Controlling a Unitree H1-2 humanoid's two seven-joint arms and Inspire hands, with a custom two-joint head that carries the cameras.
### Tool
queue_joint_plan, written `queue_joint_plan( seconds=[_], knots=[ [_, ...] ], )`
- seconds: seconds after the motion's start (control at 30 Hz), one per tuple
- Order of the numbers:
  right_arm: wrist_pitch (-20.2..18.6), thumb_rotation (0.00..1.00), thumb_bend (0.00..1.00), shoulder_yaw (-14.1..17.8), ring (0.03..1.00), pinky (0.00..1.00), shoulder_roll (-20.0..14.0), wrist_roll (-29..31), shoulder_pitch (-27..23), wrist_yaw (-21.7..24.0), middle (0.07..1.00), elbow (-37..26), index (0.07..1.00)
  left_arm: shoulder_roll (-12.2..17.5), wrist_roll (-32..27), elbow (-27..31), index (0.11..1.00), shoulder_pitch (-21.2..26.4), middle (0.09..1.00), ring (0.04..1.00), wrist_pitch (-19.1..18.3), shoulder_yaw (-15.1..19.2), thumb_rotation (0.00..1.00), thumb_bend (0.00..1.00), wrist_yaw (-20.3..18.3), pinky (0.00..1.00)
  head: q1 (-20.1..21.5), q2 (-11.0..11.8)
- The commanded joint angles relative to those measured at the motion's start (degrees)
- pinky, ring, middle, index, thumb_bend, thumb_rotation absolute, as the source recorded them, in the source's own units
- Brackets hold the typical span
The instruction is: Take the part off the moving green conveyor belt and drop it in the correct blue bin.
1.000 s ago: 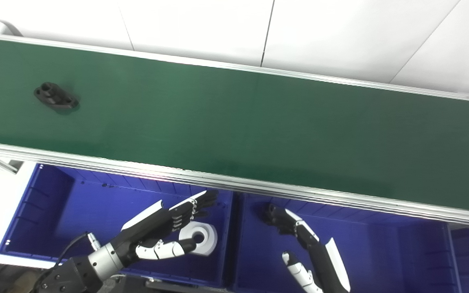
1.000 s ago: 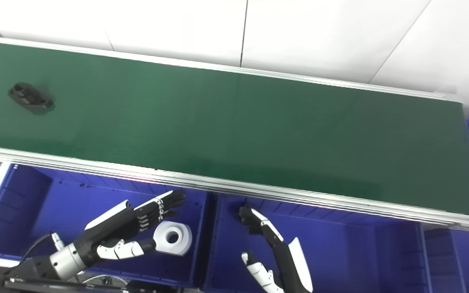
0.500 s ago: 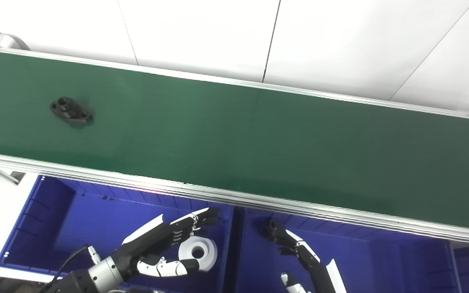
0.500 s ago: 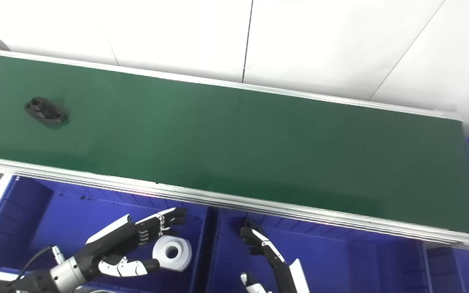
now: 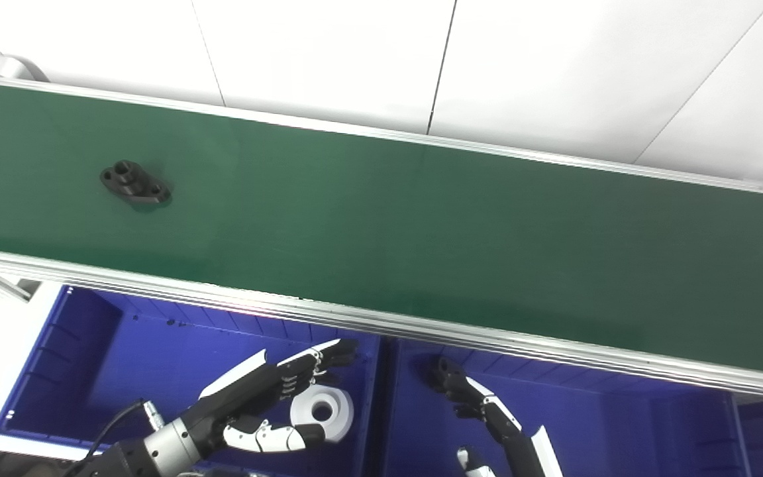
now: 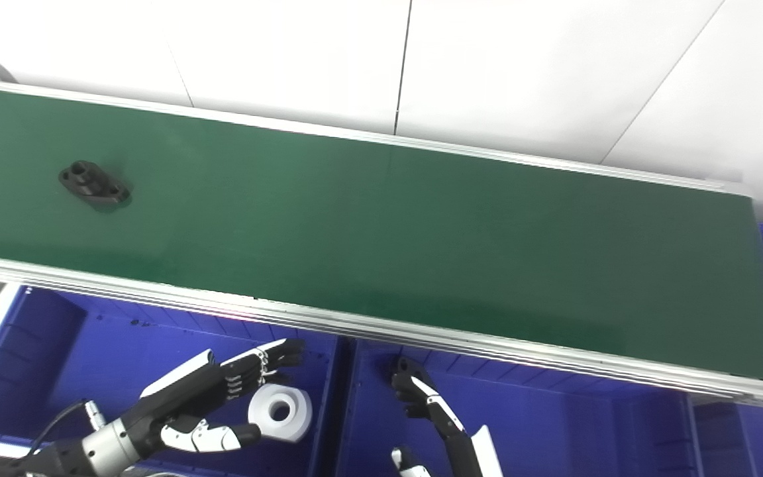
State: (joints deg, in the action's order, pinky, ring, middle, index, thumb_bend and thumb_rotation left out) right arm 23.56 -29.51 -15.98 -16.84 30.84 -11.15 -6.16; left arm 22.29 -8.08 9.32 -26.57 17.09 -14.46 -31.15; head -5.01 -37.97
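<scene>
Left hand [image 5: 259, 397]: the fingers [image 5: 318, 358] are spread apart and extended, with the thumb held lower. The hand holds nothing. It hangs inside the left blue bin [image 5: 77, 344], above a white ring part [image 5: 323, 413] that lies on the bin floor near the bin's right wall. Contact between thumb and ring cannot be confirmed.

Right hand [image 5: 481, 411]: only the upper part is in view at the bottom edge of both views. The dark fingers [image 5: 446, 377] are parted and point toward the far wall of the right blue bin [image 5: 620, 411]. Nothing is held.

Task part: the black flanged part [image 5: 134, 186], with a raised bore and a hole at each end, lies flat on the green conveyor belt [image 5: 421, 225], toward the belt's left end and about midway between its far and near edges. It is well apart from both hands, beyond the aluminium near rail [image 5: 381, 318] that separates belt from bins.

Change against the earlier views: the black flanged part has shifted to the right along the belt. The left hand shows the same spread pose above the ring. The right hand sits slightly lower in the picture.
</scene>
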Motion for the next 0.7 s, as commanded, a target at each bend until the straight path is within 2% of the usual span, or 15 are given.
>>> queue_joint_plan(
  seconds=[0.0, 0.27, 0.43, 0.67],
  knots=[
    [3.34, 0.89, 0.54, 0.27, 0.787, 0.71, -0.05, -0.74, 0.24, -1.05, 0.819, -1.24, 0.835, 0.23, -0.4, 0.61, 0.955, 0.08, 0.98, 0.959, 1.95, 0.08, 0.47, 0.47, 0.29, 0.9, -0.04, 0.09],
    [3.33, 0.95, 0.52, 2.06, 0.806, 0.77, -0.44, -3.6, -1.09, -0.62, 0.812, -4.86, 0.821, 0.19, 0.12, 0.66, 0.954, 0.55, 0.979, 0.953, 1.97, -0.04, 0.48, 0.47, 0.43, 0.88, 0.01, 0.2],
    [2.77, 0.95, 0.54, 3.93, 0.775, 0.72, 0.4, -5.5, -1.35, 1.77, 0.796, -8.13, 0.806, 0.31, -0.33, 0.1, 0.955, 0.67, 0.979, 0.952, 2.24, 0.12, 0.49, 0.48, 0.41, 0.88, 0.54, 0.38],
    [-2.71, 0.99, 0.54, 7.75, 0.778, 0.73, 0.21, -8.94, -3.02, 7.8, 0.804, -16.59, 0.812, 0.27, -1.16, -0.38, 0.955, 1.15, 0.98, 0.959, 2.4, -0.06, 0.48, 0.48, -0.06, 0.89, 0.81, 0.53]
  ],
)
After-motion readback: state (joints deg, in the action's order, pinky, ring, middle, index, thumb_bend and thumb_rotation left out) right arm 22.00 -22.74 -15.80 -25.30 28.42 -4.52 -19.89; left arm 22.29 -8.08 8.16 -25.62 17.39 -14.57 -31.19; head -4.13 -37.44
